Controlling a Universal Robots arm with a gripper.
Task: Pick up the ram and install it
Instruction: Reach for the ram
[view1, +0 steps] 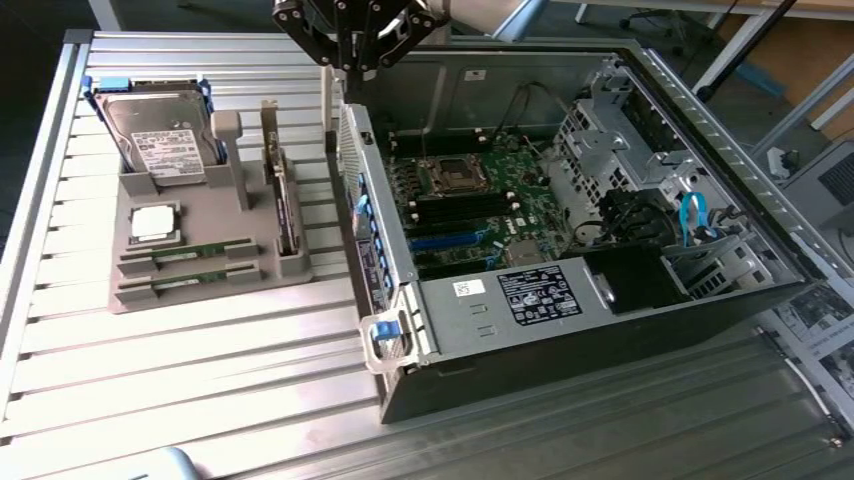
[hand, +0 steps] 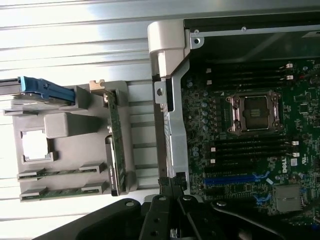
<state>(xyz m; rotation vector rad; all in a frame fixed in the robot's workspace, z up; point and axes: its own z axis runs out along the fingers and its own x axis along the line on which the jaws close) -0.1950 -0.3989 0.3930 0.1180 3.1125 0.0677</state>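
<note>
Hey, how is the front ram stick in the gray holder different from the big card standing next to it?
The ram stick is short and sits low in its slot, while the card is longer and stands much taller. The ram stick runs across the holder, while the card runs along the holder's side nearest the computer. Both are thin green boards slotted into the same gray holder.

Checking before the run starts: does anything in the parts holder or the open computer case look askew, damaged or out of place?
Nothing stands out. Both ram sticks stand on edge in the grey holder's slots, the processor sits in its recess, and the hard drive and card stand in theirs.
</note>
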